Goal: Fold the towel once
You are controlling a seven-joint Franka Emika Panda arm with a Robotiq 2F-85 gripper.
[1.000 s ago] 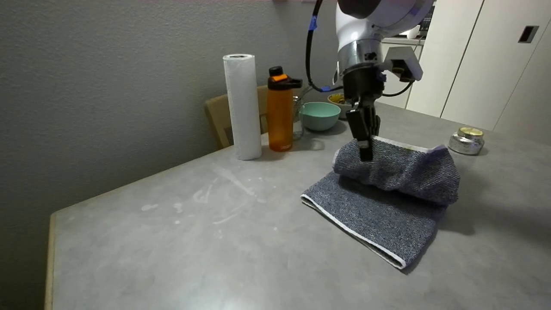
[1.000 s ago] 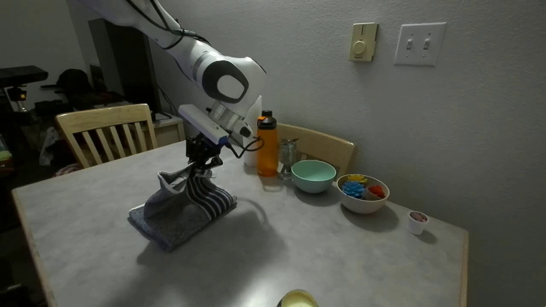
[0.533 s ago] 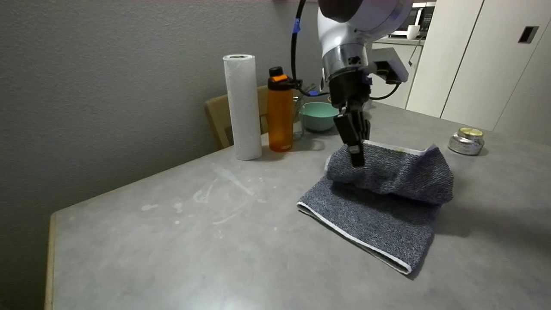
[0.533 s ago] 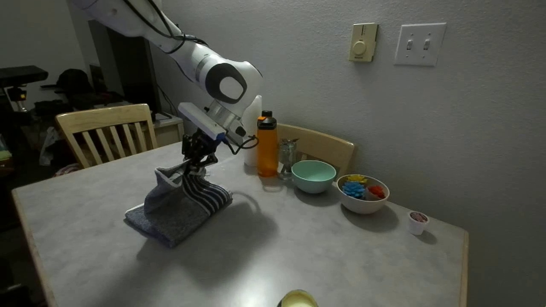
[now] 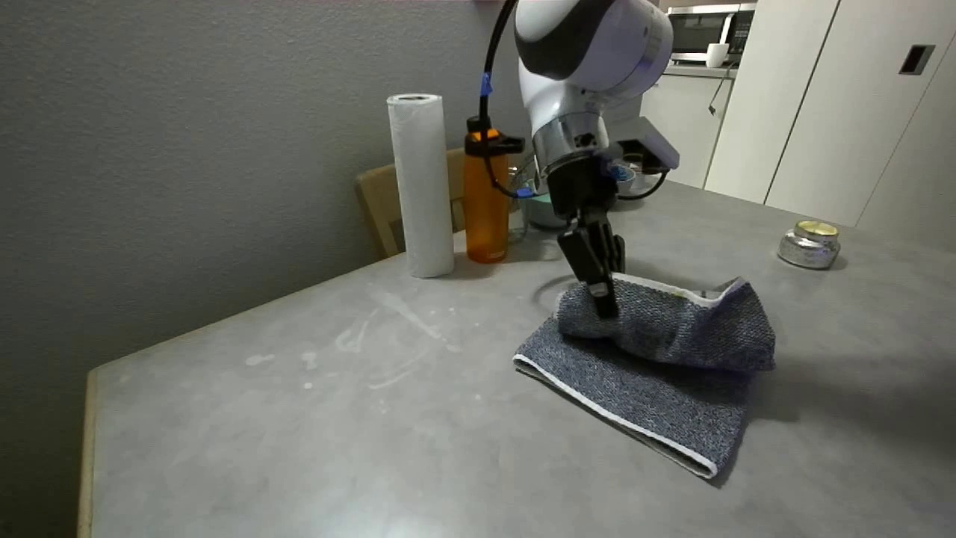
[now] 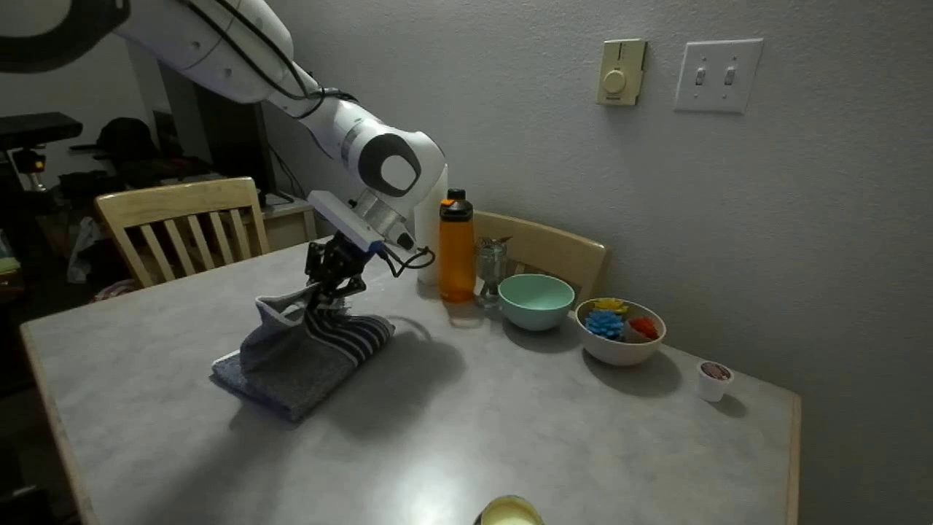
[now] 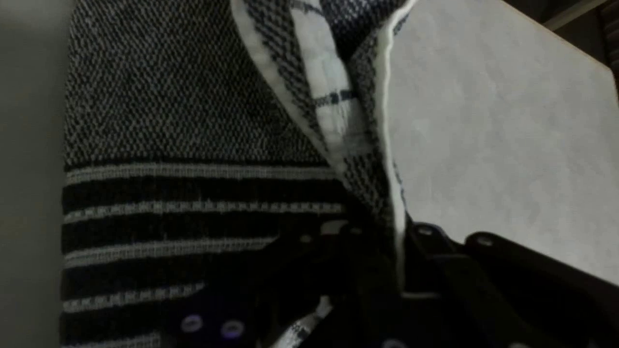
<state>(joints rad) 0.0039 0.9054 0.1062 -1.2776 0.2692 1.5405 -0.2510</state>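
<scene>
The dark grey towel point(image 5: 631, 396) lies on the table, its lower layer flat with a white-trimmed edge at the front. Its upper part is lifted and bent back over the lower layer, in both exterior views. White stripes on the reverse side show on the towel in an exterior view point(image 6: 295, 372) and in the wrist view point(image 7: 184, 111). My gripper point(image 5: 609, 299) is shut on the towel's raised trimmed edge, a little above the lower layer. In the wrist view the edge runs down between the dark fingers point(image 7: 387, 261). The fingertips are partly hidden by cloth.
A paper towel roll point(image 5: 422, 187), an orange bottle point(image 5: 486, 202) and a mint bowl point(image 6: 536, 300) stand along the wall side. A bowl with coloured items point(image 6: 619, 350) and a small cup point(image 6: 713, 380) are beyond. A silver jar point(image 5: 810, 245) stands near the towel.
My gripper has come lower, carrying the held edge down and, in an exterior view, to the left. The raised fold is flatter, and the towel's lower layer has shifted slightly.
</scene>
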